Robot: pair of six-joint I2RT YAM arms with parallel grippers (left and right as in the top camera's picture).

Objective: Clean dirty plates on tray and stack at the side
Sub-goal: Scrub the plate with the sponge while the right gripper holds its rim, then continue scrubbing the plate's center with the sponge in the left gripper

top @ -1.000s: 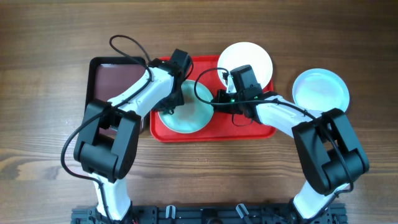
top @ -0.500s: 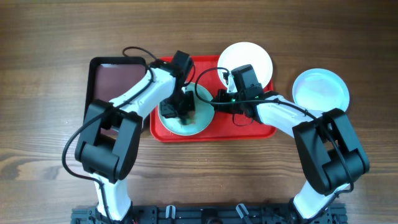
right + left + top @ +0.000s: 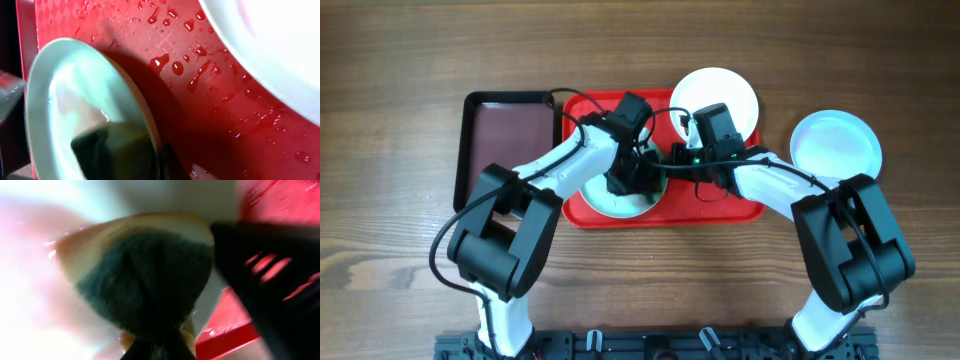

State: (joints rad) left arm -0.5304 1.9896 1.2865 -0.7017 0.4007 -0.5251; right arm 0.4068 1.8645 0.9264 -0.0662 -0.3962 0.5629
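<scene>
A pale blue plate [image 3: 603,200] stands tilted on the red tray [image 3: 720,205]. My right gripper [image 3: 667,160] is shut on its right rim; in the right wrist view the plate [image 3: 65,100] is only slightly tilted with the rim between my fingers [image 3: 172,160]. My left gripper [image 3: 632,178] is shut on a sponge [image 3: 145,275] with a dark green face and yellow body, pressed against the plate's inner face. A white plate [image 3: 720,92] lies at the tray's back right corner. Another pale blue plate [image 3: 835,143] lies on the table to the right.
A dark brown-black tray [image 3: 510,140] sits left of the red tray. The red tray's floor [image 3: 210,95] is wet with droplets. The two grippers are close together over the tray's middle.
My left gripper has swept the sponge from the plate's left side across to its right, close to the right gripper. The right arm and the plate it holds have not moved.
</scene>
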